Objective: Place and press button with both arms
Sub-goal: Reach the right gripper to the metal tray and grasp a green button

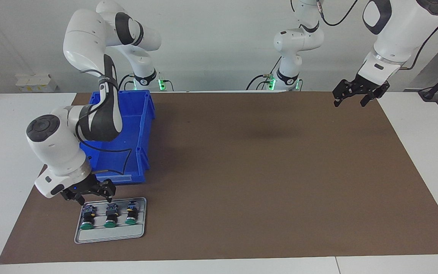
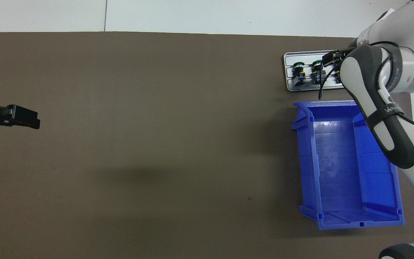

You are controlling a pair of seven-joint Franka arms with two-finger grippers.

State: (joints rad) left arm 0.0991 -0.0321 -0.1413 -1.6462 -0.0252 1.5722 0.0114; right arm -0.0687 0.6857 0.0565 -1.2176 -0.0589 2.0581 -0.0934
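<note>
Bin: a blue bin [image 1: 135,125] stands on the brown mat [image 1: 264,171] at the right arm's end of the table, the nearest thing to the robots; it looks empty, a likely receptacle for a button.
Right arm: reaches forward over the bin, forearm crossing above it and wrist bent down, so that the hand arrives at the tray from above.
Right gripper: the right gripper [image 1: 89,195] hangs over the tray's nearer edge, above the terminal ends of the buttons; jaws spread, nothing between them. Judged a pre-grasp pose.
Tray: a grey tray [image 1: 108,236] lies just farther from the robots than the bin, near the mat's corner.
Buttons: three buttons [image 1: 109,215] lie side by side in one row on the tray, green caps pointing away from the robots, presumably so the bodies can be pinched crosswise. Which one is targeted is hard to tell; the arm hides the outermost from overhead.
Left gripper: the left gripper [image 1: 357,93] waits raised over the middle of the mat's edge at the left arm's end, jaws wide apart, empty.
Left arm: elbow high, wrist angled down.
</note>
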